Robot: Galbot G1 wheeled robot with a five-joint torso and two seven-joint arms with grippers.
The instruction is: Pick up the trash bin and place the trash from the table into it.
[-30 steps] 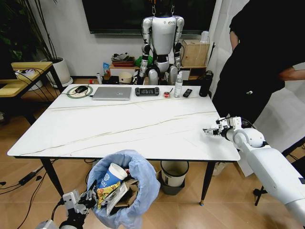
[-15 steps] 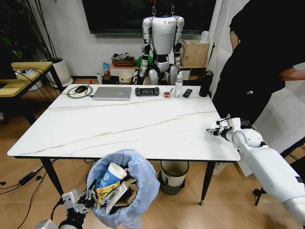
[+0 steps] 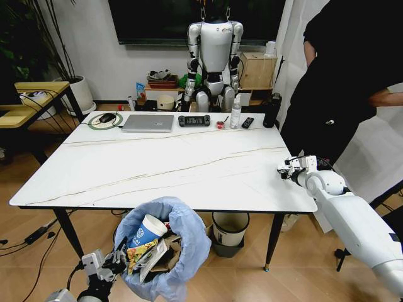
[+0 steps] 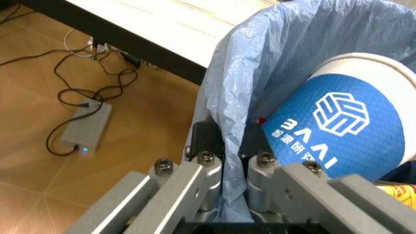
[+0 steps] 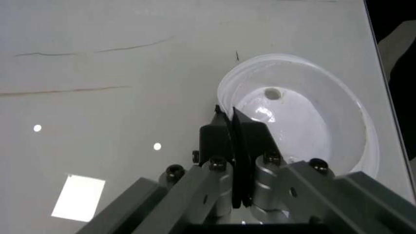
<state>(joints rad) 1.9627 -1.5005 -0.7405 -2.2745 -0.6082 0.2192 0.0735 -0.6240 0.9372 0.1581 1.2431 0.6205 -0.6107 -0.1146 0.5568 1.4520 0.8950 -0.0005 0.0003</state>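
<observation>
At the lower left you see the left gripper below the near edge of the tabletop. It is closed on the rim of the small round trash bin lined with a crinkled light-blue plastic bag; in the left wrist view the fingers pinch the bag and rim between them, one inside and one outside. The bin hangs in front of the tabletop edge, above the wooden floor. Inside it you find the trash: a blue-and-white paper cup leaning near the gripper, a yellow and red wrapper and a piece of brown cardboard.

Behind the bin, under the tabletop, stands a grey-black bin with a white rim.

The white marble-look tabletop with thin dark veins carries at its far edge a silver laptop, a black game controller and a clear bottle.

At the right edge of the tabletop is the right gripper. In the right wrist view its fingers are pressed together on the rim of a white round plastic lid, which is close to the tabletop surface.

Behind the table a silver humanoid robot hangs before the wall.
</observation>
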